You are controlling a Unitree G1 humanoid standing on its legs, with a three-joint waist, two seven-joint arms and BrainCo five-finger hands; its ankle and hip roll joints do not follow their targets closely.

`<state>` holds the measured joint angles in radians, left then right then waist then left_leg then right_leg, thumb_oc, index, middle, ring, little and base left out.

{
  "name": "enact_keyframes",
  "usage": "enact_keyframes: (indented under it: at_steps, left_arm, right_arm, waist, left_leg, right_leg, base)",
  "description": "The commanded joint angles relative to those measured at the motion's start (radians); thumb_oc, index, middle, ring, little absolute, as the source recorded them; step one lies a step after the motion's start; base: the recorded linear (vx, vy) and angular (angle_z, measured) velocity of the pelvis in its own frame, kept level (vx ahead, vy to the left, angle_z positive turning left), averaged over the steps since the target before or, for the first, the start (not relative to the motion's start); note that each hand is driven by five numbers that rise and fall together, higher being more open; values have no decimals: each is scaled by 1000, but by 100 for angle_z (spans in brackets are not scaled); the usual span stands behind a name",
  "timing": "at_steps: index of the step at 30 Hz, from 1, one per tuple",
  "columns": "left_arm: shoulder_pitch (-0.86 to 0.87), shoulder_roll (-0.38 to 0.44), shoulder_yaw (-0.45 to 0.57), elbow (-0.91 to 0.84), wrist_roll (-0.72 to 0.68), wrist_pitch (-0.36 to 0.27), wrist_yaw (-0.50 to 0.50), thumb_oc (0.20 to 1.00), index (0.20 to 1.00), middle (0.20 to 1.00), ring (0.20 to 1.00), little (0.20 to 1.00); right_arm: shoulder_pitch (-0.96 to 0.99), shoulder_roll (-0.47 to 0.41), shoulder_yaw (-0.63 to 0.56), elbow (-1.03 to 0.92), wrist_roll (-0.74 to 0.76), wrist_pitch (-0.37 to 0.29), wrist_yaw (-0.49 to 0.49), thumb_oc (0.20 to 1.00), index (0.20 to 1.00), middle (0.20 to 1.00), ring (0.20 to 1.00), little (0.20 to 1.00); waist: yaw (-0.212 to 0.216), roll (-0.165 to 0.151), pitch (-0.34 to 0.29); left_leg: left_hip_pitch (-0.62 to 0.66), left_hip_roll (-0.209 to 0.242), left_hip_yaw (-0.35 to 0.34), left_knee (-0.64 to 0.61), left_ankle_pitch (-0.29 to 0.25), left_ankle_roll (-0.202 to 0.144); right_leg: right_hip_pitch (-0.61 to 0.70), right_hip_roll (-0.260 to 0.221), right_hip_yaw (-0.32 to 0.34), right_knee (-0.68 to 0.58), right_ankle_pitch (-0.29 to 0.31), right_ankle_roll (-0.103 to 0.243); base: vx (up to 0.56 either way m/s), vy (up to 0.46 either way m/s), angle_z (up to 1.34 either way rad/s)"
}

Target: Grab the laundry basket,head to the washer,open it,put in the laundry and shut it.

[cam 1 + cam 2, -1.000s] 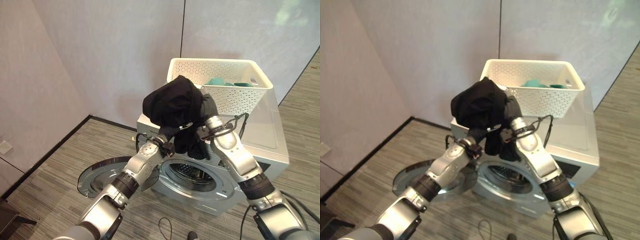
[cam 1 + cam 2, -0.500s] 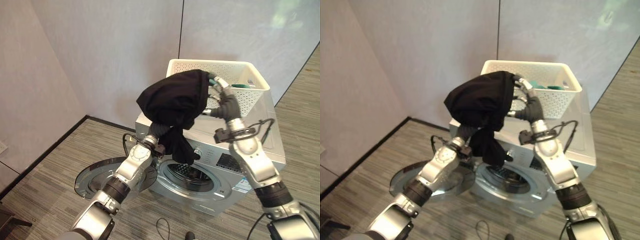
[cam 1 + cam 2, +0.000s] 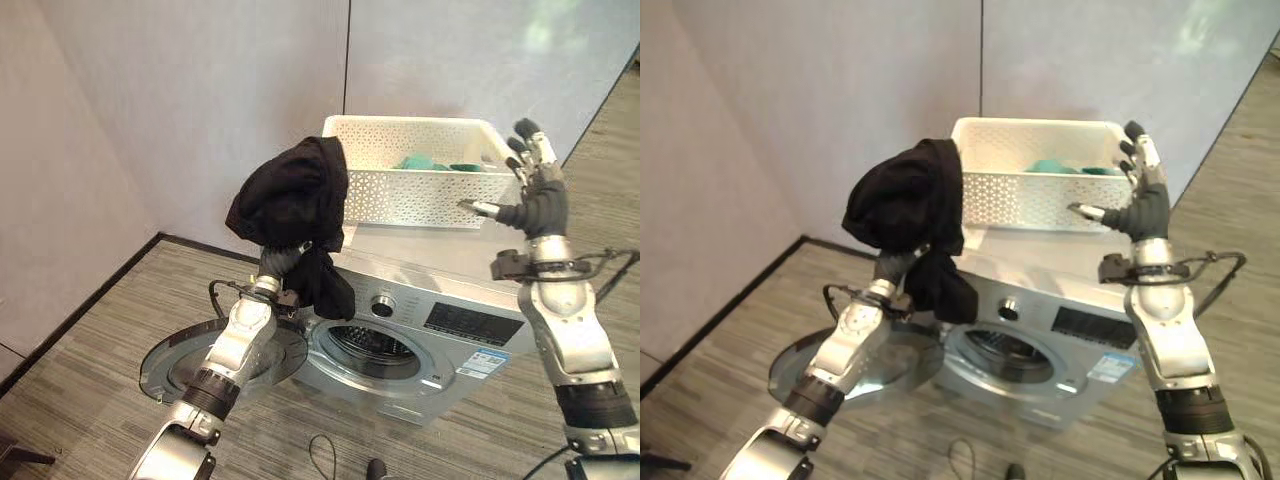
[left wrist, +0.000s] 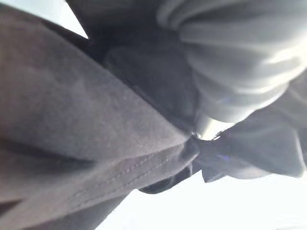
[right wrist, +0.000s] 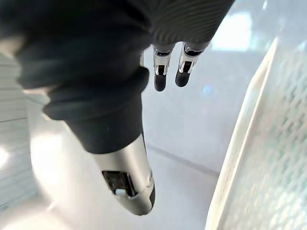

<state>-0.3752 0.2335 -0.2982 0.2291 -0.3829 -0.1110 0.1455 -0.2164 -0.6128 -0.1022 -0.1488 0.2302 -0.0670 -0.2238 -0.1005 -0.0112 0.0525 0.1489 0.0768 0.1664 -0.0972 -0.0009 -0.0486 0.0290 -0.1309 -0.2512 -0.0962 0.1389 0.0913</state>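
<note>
The right hand (image 3: 535, 190) has let go of the black garment (image 3: 290, 205) it gripped half a second ago and swung out to 3 o'clock, fingers spread and straight, holding nothing, beside the right end of the basket (image 3: 400, 195); the garment now hangs from the left arm alone, bunched high at 9 o'clock of the basket, a tail of cloth drooping toward the washer (image 3: 420, 320); the left hand (image 4: 230, 72) is wrapped in the dark fabric, and its fingers clench the cloth; the white perforated basket sits on top of the washer at 12 o'clock, with green laundry (image 3: 425, 162) lying inside; the washer's round door (image 3: 190, 360) hangs wide open at 8 o'clock, low over the striped grey floor (image 3: 90, 380), and the drum opening (image 3: 372, 352) faces forward, uncovered; the hanging garment is above and left of that opening, not in it; pale wall panels (image 3: 200, 90) stand behind the machine.
</note>
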Motion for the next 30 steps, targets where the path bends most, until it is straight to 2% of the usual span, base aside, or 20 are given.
enact_keyframes:
  at_steps: [1,4,5,8,9,12,15,16,19,20,21,25,28,30]
  left_arm:
    - [-42,77,30,-70,136,-91,8,200,200,200,200,200]
    - [3,104,47,-58,263,-86,29,200,200,200,200,200]
    - [5,103,43,-58,265,-86,30,200,200,200,200,200]
    - [83,85,80,-56,281,-97,50,200,200,200,200,200]
    - [96,78,87,-57,277,-100,52,200,200,200,200,200]
    - [122,66,84,-52,274,-105,49,200,200,200,200,200]
    - [136,62,78,-52,269,-115,53,200,200,200,200,200]
    - [160,64,69,-77,242,-127,46,200,200,200,200,200]
    - [176,62,55,-90,220,-130,28,200,200,200,200,200]
    - [189,61,39,-98,193,-126,10,200,200,200,200,200]
    - [189,62,40,-99,193,-126,9,200,200,200,200,200]
    - [220,61,-10,-105,157,-117,-43,200,200,200,200,200]
    - [245,74,-20,-109,147,-123,-52,200,200,200,200,200]
    - [260,101,-3,-139,188,-132,-38,200,200,200,200,200]
  right_arm:
    - [36,-40,-126,-14,-103,-32,-89,1000,1000,1000,1000,1000]
    - [130,-22,-239,31,-282,21,-204,1000,1000,1000,1000,1000]
    - [136,-18,-241,27,-287,23,-206,1000,1000,1000,1000,1000]
    - [291,19,-317,133,-505,114,-300,1000,1000,1000,1000,1000]
    - [321,37,-321,157,-519,125,-311,1000,1000,1000,1000,1000]
    - [405,114,-310,201,-504,121,-307,1000,1000,1000,1000,1000]
    - [431,149,-264,277,-480,114,-291,1000,1000,1000,1000,1000]
    - [433,189,-179,447,-392,90,-266,1000,1000,1000,1000,1000]
    - [431,224,-128,550,-336,80,-244,1000,1000,1000,1000,1000]
    - [431,254,-90,655,-268,72,-211,1000,1000,1000,1000,1000]
    - [429,254,-88,658,-266,70,-211,1000,1000,1000,1000,1000]
    - [387,323,-2,921,-95,53,-124,1000,1000,1000,1000,1000]
    - [346,361,124,1074,-117,63,-52,1000,1000,1000,1000,1000]
    - [335,384,196,1146,-148,66,-7,1000,1000,1000,1000,1000]
  waist:
    - [-13,-8,-29]
    - [-25,0,-25]
    - [-22,-1,-28]
    - [-28,6,-26]
    - [-31,6,-22]
    - [-42,5,-20]
    - [-46,8,-12]
    - [-47,7,-2]
    - [-43,6,1]
    - [-40,4,7]
    - [-41,3,6]
    - [-20,1,19]
    - [2,-1,27]
    - [18,-2,28]
  left_leg:
    - [-17,-15,25,10,-103,8]
    - [-24,-18,25,10,-107,10]
    - [-24,-18,26,10,-108,10]
    - [-26,-20,25,10,-114,16]
    - [-29,-21,25,10,-112,17]
    - [-36,-20,25,10,-110,21]
    - [-34,-20,30,10,-115,22]
    - [-34,-20,42,10,-114,25]
    - [-35,-20,47,10,-114,24]
    - [-35,-21,48,10,-112,23]
    - [-38,-22,48,10,-107,24]
    - [-45,-24,38,10,-101,20]
    - [-59,-29,29,10,-91,18]
    - [-67,-30,25,10,-86,16]
  right_leg:
    - [88,-2,-22,16,-159,19]
    - [79,-3,-14,17,-159,22]
    - [78,-3,-14,17,-159,23]
    - [76,-3,-12,19,-162,25]
    - [72,-3,-12,18,-160,25]
    - [60,-5,-7,22,-159,26]
    - [55,-3,1,26,-163,28]
    - [47,-3,11,24,-157,30]
    - [44,-5,14,21,-153,30]
    - [44,-6,15,21,-152,29]
    - [41,-7,15,20,-148,28]
    - [44,-8,1,18,-148,28]
    - [38,-12,-9,11,-143,28]
    - [36,-14,-18,9,-143,29]
  base:
    - [33,0,-4]
    - [2,4,-8]
    - [16,4,-8]
    - [15,-1,-4]
    - [0,0,0]
    - [-9,-8,-5]
    - [-7,2,-7]
    - [-30,4,-13]
    - [-4,-3,-21]
    - [3,-8,-8]
    - [-19,-11,-6]
    - [0,0,0]
    - [-23,-14,8]
    - [-21,-23,10]
